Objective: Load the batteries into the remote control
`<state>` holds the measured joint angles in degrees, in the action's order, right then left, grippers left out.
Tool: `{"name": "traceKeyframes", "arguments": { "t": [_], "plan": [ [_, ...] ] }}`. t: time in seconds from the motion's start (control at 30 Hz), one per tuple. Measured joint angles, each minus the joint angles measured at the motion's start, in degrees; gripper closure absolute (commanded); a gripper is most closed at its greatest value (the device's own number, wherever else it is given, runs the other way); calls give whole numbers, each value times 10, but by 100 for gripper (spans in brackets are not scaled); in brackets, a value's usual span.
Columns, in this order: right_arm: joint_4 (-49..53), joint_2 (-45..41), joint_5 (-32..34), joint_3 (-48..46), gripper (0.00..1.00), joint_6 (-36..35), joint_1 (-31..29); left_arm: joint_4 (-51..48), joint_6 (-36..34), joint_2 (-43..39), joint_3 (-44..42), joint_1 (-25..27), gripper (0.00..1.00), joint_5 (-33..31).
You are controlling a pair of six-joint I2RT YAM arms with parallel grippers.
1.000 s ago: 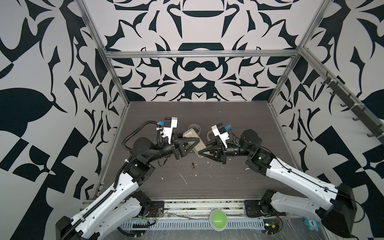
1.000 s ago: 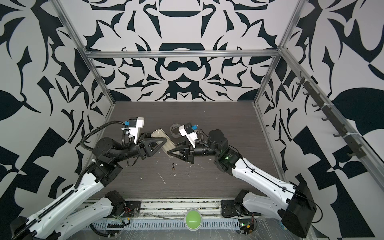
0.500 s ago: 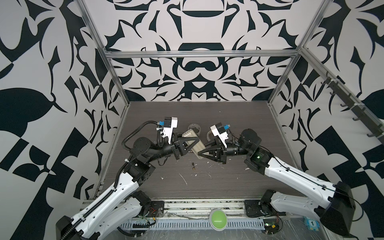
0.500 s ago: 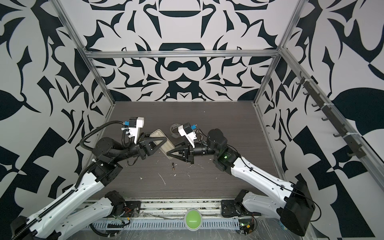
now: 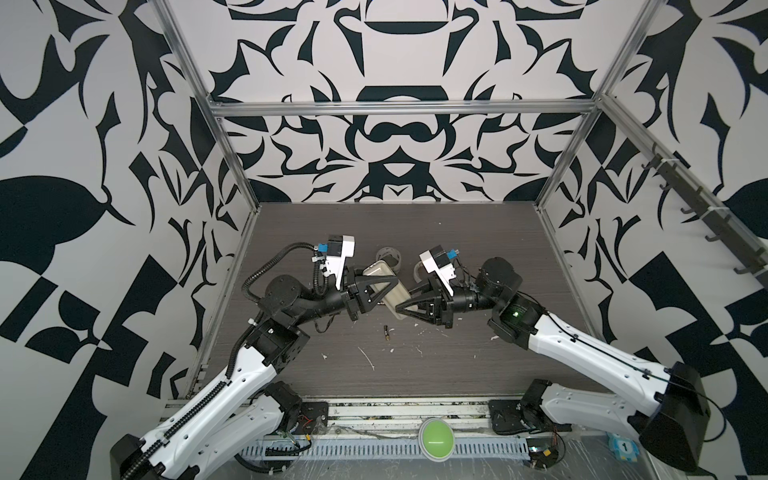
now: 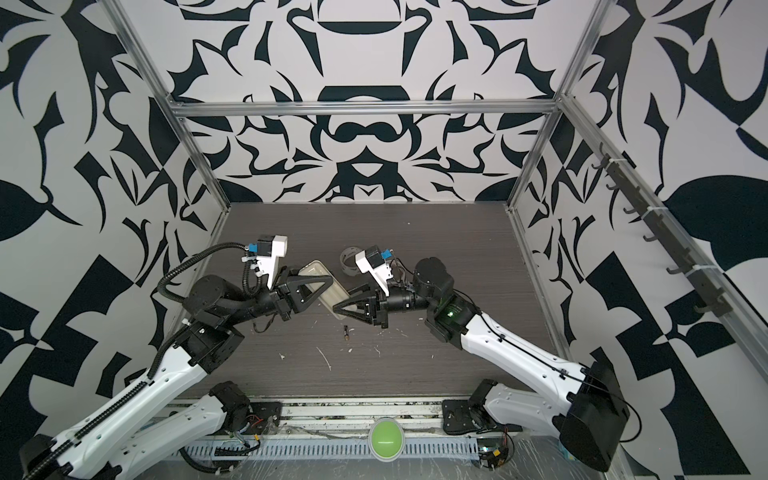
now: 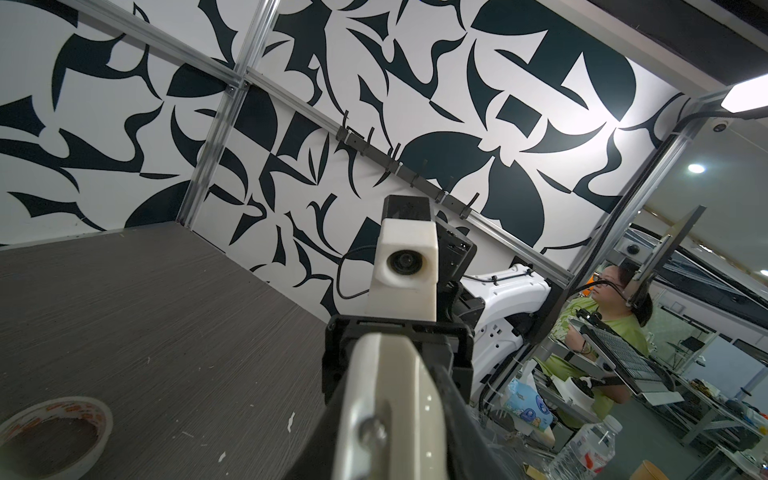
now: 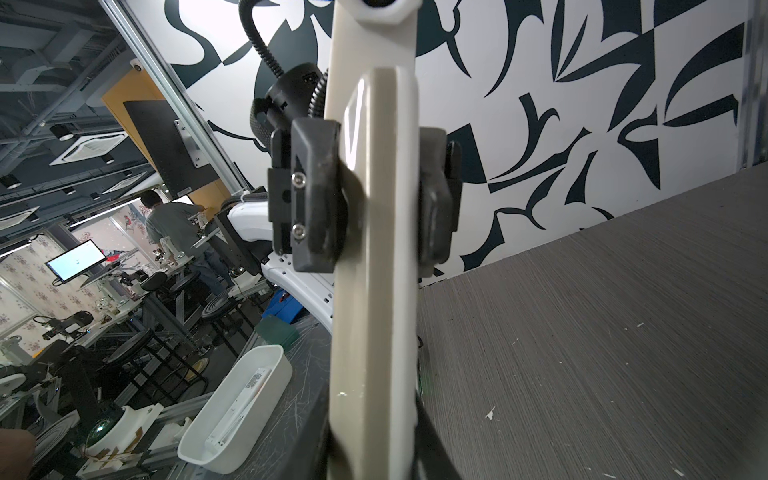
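Left claw [image 8: 384, 195] partly behind remote control [image 8: 374, 332]

The remote control [image 5: 377, 269] [image 8: 374, 311], a slim off-white bar with rounded ends, is held above the middle of the tabletop [image 5: 457, 374]. It is set diagonally, with one end toward the far left corner. It is between the closing fingers of the left end effector [image 5: 395, 286] and gripped at its nearer end by the right end effector [image 5: 401, 308]. One battery [image 5: 386, 332] [image 6: 345, 332], a small dark cylinder with a gold tip, lies flat on the tabletop. It is near the remote control but apart from it, on the near-edge side.
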<state>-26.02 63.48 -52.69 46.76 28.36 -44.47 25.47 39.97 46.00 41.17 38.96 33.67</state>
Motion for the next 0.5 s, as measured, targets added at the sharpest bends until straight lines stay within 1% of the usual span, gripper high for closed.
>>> {"name": "traceKeyframes", "arguments": {
  "t": [0.07, 0.3, 0.5],
  "plan": [
    [0, 0, 0, 0, 100, -1, 2, -5, 0, -4, 0, 0, 60, -1],
    [0, 1, -5, 0, 100, -3, 2, -11, 1, -13, 0, 0, 60, -2],
    [0, 4, -17, 0, 100, -5, 2, -13, -3, -13, 0, 0, 70, -4]
  ]
}}
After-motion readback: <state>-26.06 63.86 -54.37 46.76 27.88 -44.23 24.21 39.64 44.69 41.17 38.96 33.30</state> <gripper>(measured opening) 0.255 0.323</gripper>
